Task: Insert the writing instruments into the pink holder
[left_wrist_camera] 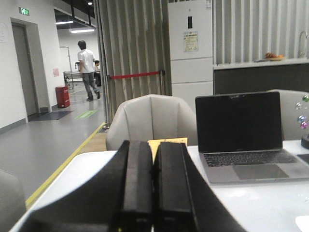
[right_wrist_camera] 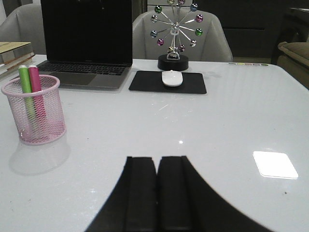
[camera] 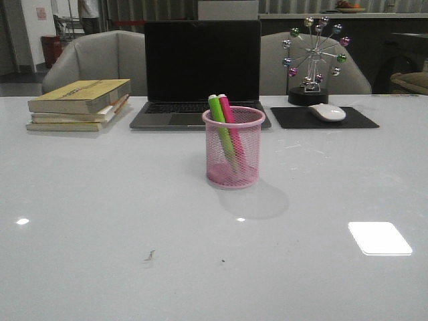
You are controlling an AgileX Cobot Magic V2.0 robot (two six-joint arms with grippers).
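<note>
Your green marker (camera: 219, 121) and pink marker (camera: 229, 118) lean inside the pink holder (camera: 233, 152), just before the laptop (camera: 202, 70); both grippers, left (left_wrist_camera: 153, 186) and right (right_wrist_camera: 157, 193), have jaws closed, empty, so you look finished.

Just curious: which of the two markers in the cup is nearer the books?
The green marker; the pink marker leans beside it in the pink cup, farther from the books.

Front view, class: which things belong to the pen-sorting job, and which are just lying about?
Job:
pink holder
green highlighter, inside it
pink highlighter, inside it

Lying about:
laptop
stack of books
mouse on mousepad
ferris-wheel ornament
</note>
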